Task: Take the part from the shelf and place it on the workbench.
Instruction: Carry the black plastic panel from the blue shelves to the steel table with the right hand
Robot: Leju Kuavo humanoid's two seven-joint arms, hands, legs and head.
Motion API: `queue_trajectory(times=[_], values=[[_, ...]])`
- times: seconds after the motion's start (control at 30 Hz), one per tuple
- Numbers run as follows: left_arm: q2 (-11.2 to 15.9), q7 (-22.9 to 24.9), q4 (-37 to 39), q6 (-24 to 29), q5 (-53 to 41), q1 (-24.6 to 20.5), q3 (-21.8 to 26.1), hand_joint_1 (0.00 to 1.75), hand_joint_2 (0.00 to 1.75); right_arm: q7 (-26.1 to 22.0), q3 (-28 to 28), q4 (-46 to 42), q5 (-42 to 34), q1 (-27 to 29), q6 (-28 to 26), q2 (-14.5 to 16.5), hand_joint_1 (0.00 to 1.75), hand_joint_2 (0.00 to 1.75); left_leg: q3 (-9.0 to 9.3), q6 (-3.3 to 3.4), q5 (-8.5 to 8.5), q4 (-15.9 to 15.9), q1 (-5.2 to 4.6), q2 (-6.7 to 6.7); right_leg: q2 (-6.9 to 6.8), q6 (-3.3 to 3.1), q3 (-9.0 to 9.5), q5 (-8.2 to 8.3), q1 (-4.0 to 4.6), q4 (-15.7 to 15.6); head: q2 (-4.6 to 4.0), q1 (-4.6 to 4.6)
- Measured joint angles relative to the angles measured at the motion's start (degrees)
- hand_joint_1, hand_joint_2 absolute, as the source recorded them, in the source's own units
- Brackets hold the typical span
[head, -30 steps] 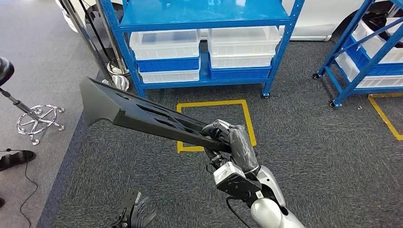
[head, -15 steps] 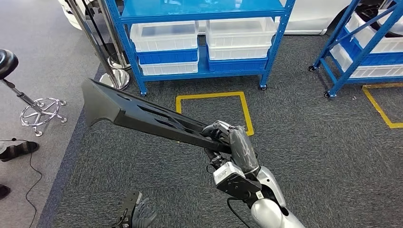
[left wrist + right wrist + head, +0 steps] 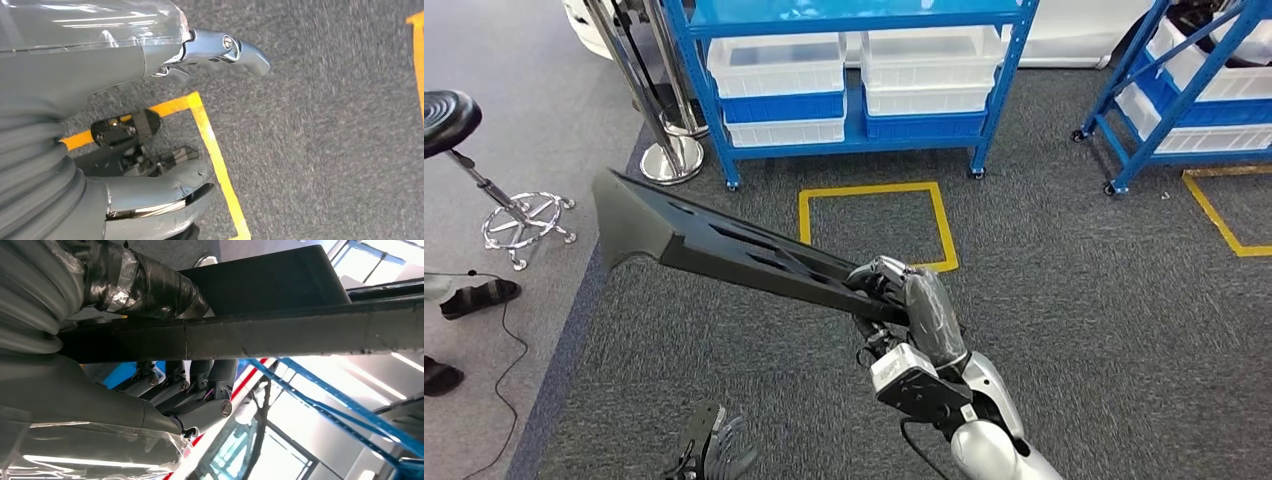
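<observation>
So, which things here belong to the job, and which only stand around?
For the job:
- long black part, held by the right robot hand
- blue shelf

Standing around:
- white bins
- black stool
- yellow floor square
- left robot hand, holding nothing

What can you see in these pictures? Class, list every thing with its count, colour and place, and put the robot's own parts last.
Part: one, black, long, held above the carpet, reaching out to the left.
Shelving racks: two, blue, at the far side.
Bins: several, white and blue, on the racks.
Floor outline: one, yellow, on the grey carpet before the nearer rack; another at the right edge.
Stool: one, black seat on a chrome base, far left.
Shoes: two, dark, at the left edge.
Right hand: grey, gripping the part's near end.
Left hand: dark, low, holding nothing.
</observation>
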Motion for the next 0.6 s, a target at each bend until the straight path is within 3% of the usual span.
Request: queue_trajectory(times=[0.07, 0.17, 0.2, 0.23, 0.27, 0.33, 0.4, 0.53, 0.6], values=[[-0.03, -0.24, 0.0, 0.15, 0.08, -0.02, -0.08, 0.0, 1.75, 0.05, 0.03, -0.01, -0.01, 0.02, -0.01, -0.03, 1.75, 1.75, -0.32, 0.85, 1.48, -0.84, 0.29, 0.16, 0.16, 0.55, -0.92, -1.7, 0.07, 1.76, 0.0, 0.04], [-0.08, -0.34, 0.0, 0.32, 0.11, 0.1, -0.23, 0.0, 1.75, 0.09, 0.08, 0.02, 0.0, 0.22, -0.01, -0.08, 1.75, 1.75, -1.83, 1.34, 3.06, -0.98, 0.33, 0.33, 0.38, 0.99, -4.44, -8.54, 0.04, 11.68, 0.0, 0.07], [-0.09, -0.32, 0.0, 0.45, 0.12, 0.2, -0.26, 0.0, 1.75, 0.09, 0.09, 0.03, 0.01, 0.32, -0.01, -0.1, 1.75, 1.75, -2.43, 1.27, 3.36, -0.81, 0.31, 0.35, 0.37, 1.14, -4.97, -9.78, 0.01, 14.22, 0.0, 0.07], [-0.1, -0.27, 0.0, 0.63, 0.13, 0.27, -0.28, 0.0, 1.75, 0.06, 0.1, 0.03, 0.02, 0.4, -0.01, -0.13, 1.75, 1.75, -3.01, 1.17, 3.6, -0.54, 0.32, 0.36, 0.36, 1.25, -4.44, -9.95, -0.03, 14.79, 0.0, 0.07], [-0.11, -0.21, 0.0, 0.88, 0.13, 0.31, -0.3, 0.0, 1.75, -0.02, 0.1, 0.03, 0.08, 0.42, -0.01, -0.14, 1.75, 1.75, -3.55, 1.05, 3.76, -0.16, 0.35, 0.36, 0.34, 1.3, -2.74, -9.19, -0.09, 13.08, 0.0, 0.07], [-0.15, -0.11, 0.0, 1.37, 0.11, 0.3, -0.34, 0.0, 1.75, -0.45, 0.11, 0.01, 0.38, 0.39, -0.04, -0.15, 1.75, 1.75, -4.55, 0.7, 3.8, 0.89, 0.32, 0.35, 0.3, 1.15, 2.48, -7.15, -0.18, 5.86, 0.0, 0.07], [-0.17, 0.03, 0.01, 1.77, 0.05, 0.26, -0.38, 0.0, 1.75, -1.08, 0.11, -0.1, 0.81, 0.45, -0.14, -0.19, 1.75, 1.75, -5.32, 0.23, 3.71, 1.92, 0.12, 0.34, 0.38, 0.6, 5.2, -6.4, -0.06, 1.22, 0.0, 0.04], [-0.12, 0.24, 0.02, 2.37, -0.02, 0.25, -0.5, 0.0, 1.75, -1.69, 0.11, -0.45, 1.37, 0.61, -0.31, -0.31, 1.75, 1.75, -6.11, -0.97, 3.4, 3.16, 0.19, 0.28, 0.46, -0.84, 4.93, -5.88, 0.04, 0.71, 0.0, 0.01], [-0.08, 0.24, 0.02, 2.47, -0.08, 0.22, -0.54, 0.0, 1.75, -1.87, 0.11, -0.64, 1.59, 0.61, -0.32, -0.32, 1.75, 1.75, -7.81, -1.62, 0.66, 7.36, 0.4, 0.21, 0.39, -1.49, 4.81, -5.45, -0.19, 0.43, 0.0, -0.03]])
